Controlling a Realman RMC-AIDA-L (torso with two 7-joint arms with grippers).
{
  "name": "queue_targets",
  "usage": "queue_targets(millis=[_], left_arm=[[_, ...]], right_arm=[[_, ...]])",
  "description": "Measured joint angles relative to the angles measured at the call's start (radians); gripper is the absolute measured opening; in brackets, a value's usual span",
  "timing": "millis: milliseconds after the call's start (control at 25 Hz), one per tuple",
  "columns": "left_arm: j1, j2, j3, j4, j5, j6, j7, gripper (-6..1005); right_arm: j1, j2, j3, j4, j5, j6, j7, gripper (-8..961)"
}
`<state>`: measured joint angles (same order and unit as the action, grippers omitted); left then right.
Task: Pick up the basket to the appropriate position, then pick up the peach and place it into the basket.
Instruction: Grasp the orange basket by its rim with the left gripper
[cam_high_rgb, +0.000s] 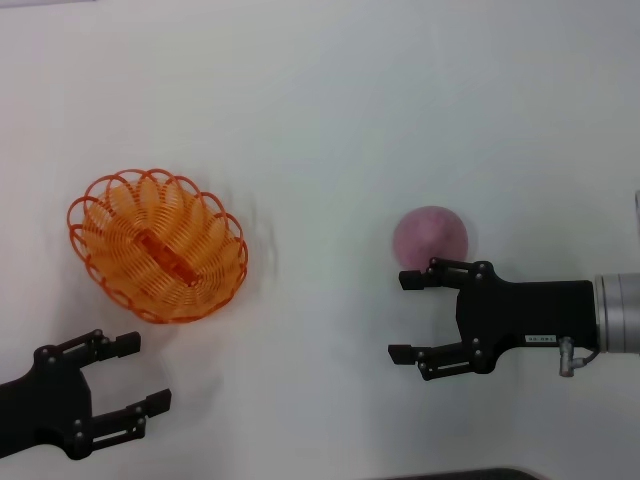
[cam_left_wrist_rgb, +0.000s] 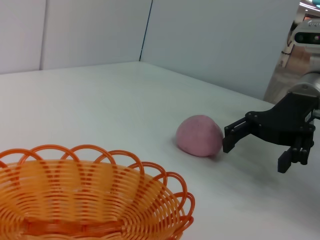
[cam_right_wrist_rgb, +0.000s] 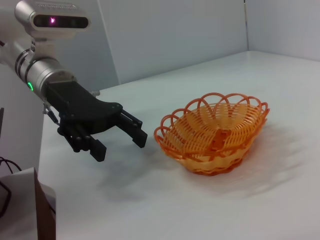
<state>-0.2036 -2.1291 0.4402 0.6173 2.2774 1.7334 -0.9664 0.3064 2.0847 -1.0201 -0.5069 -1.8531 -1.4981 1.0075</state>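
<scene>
**Basket and peach both on the worktop, both grippers empty**

The basket (cam_high_rgb: 158, 247) sat on the white worktop (cam_high_rgb: 330, 110) at the middle left of the head view, flat on its base with its scalloped rim upward. The peach (cam_high_rgb: 430, 236) rested on the worktop at the middle right, well apart from the basket. The right gripper (cam_high_rgb: 407, 316) reached in from the right edge, its fingers (cam_high_rgb: 412, 279) spread wide and empty, the upper one just beside the peach. The left gripper (cam_high_rgb: 143, 372) hovered in the lower left corner, just below the basket, its fingers (cam_high_rgb: 123, 343) likewise wide apart and holding nothing.
</scene>
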Motion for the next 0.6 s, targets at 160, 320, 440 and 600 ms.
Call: queue_targets(millis=[160,320,440,600], left_arm=[[-0.002,0.0,0.0,-0.001,0.001,0.0,0.0,781],[-0.002,0.0,0.0,0.0,0.001,0.002,-0.002,781],[-0.002,0.001,0.0,-0.001,-0.003,0.003,-0.002,781],[-0.002,0.001,-0.001,0.002,-0.004,0.012,-0.011,781]], right_arm=[[0.001,0.001,0.0,0.001,0.0,0.0,0.0,945],[0.001,0.001,0.0,0.002,0.0,0.001,0.0,945],[0.003,0.001,0.0,0.003,0.0,0.001,0.0,945],[0.004,0.002,0.0,0.004,0.0,0.001,0.0,945]])
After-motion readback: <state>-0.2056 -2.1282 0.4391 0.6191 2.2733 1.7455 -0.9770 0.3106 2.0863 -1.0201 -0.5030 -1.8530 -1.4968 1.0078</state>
